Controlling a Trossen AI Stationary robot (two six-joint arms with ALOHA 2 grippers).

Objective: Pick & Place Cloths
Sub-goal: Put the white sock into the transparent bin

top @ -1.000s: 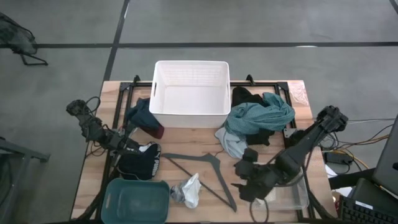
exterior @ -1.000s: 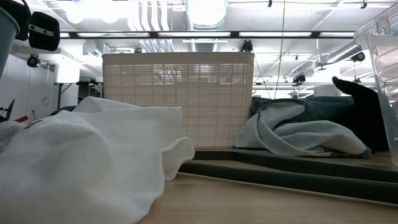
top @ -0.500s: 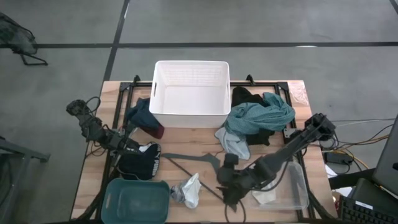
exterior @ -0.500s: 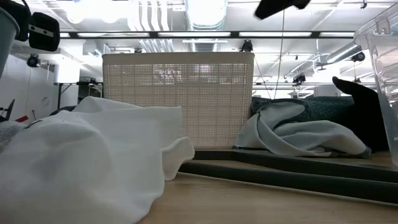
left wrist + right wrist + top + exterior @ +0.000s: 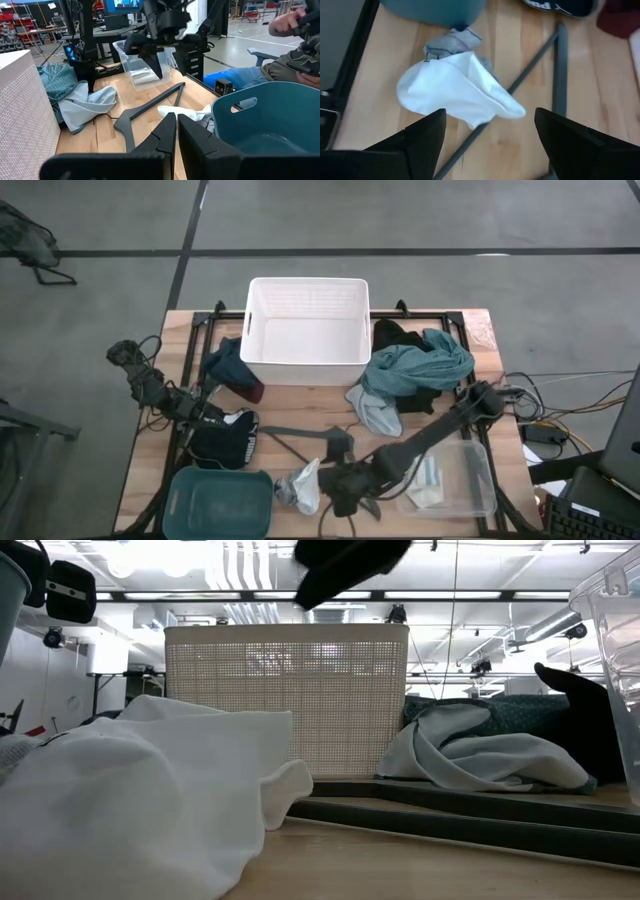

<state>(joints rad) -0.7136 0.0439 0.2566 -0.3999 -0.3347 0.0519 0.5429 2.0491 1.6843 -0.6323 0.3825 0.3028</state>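
Note:
My right gripper (image 5: 335, 488) hangs open over the grey hanger (image 5: 320, 445), next to a crumpled white cloth (image 5: 460, 92) on the table's near side; its fingers stand above the cloth and touch nothing. It shows as a dark shape (image 5: 350, 560) in the low view. My left gripper (image 5: 176, 120) waits shut at the left, by the dark navy garment with white print (image 5: 225, 438). A teal cloth (image 5: 420, 365) lies heaped over a black one (image 5: 395, 335) at the far right, with a pale-blue piece (image 5: 375, 410) at its near edge. A maroon cloth (image 5: 250, 392) lies beside the basket.
The white slatted basket (image 5: 305, 330) stands at the far middle. A teal bin (image 5: 220, 500) sits at the near left corner. A clear bin (image 5: 465, 480) at the near right holds small pale pieces (image 5: 425, 480). A person (image 5: 295, 45) sits beyond the table.
My right arm has swung from beside the clear bin toward the table's left, along the near side, crossing the hanger toward the white cloth. It has entered the low view from above. The cloths have stayed where they were.

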